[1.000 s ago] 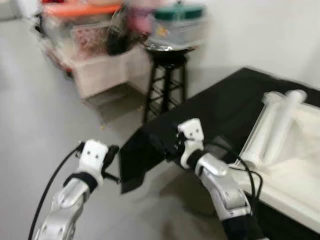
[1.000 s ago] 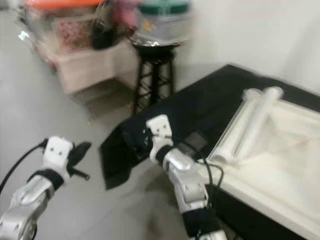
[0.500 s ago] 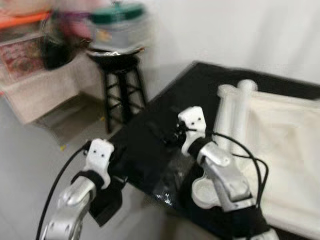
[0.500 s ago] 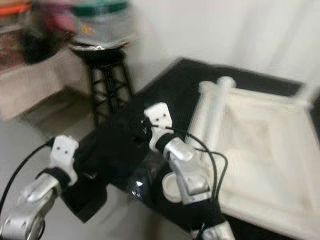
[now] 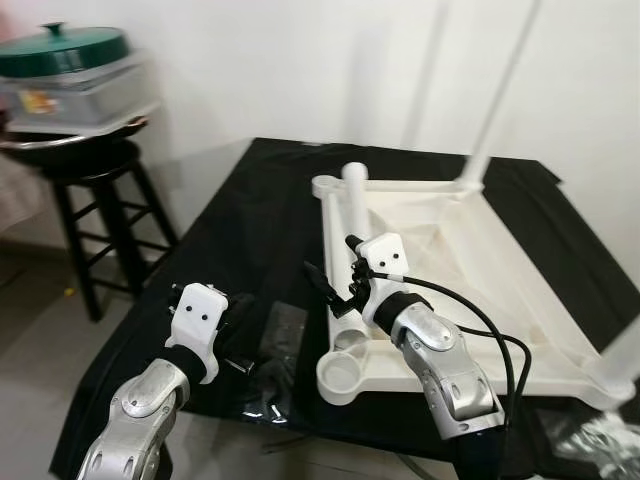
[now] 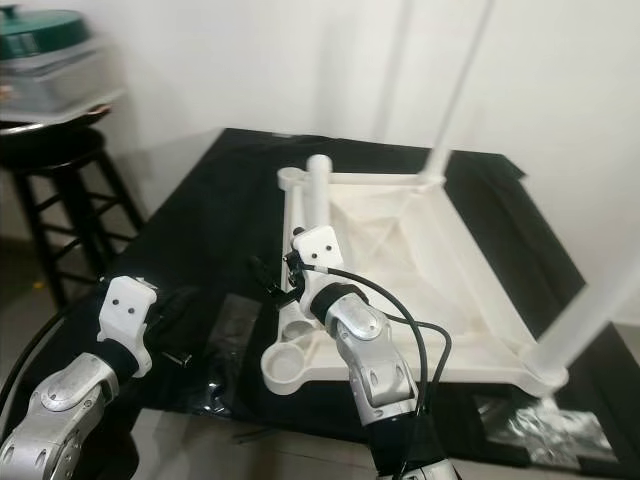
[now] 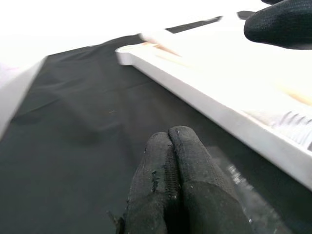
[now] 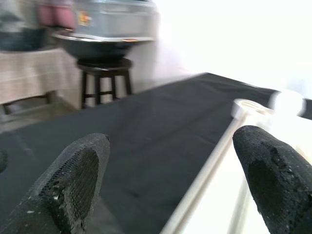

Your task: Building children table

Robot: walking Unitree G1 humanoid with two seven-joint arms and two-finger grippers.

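A white children's table (image 5: 500,300) lies upside down on a black cloth (image 5: 230,230). Two white legs stand up from it, one at the far right corner (image 5: 497,100) and one at the near right corner (image 5: 622,352). Two loose white legs lie along its left rim. The near left socket (image 5: 340,376) is bare. My right gripper (image 5: 330,288) hovers open over that left rim, its fingers (image 8: 78,175) wide apart with nothing between them. My left gripper (image 5: 238,335) is shut and holds nothing, low over the cloth left of the table, its fingers (image 7: 187,161) pressed together.
A clear plastic bag (image 5: 280,340) lies on the cloth between my grippers, and another (image 5: 600,440) sits at the near right. A black stool (image 5: 95,190) at the left carries a grey tub with a green lid (image 5: 65,50). A white wall stands behind.
The whole view has swung right, bringing the table from the right edge to the centre. My right gripper now sits over the table's left rim. The picture is no longer blurred.
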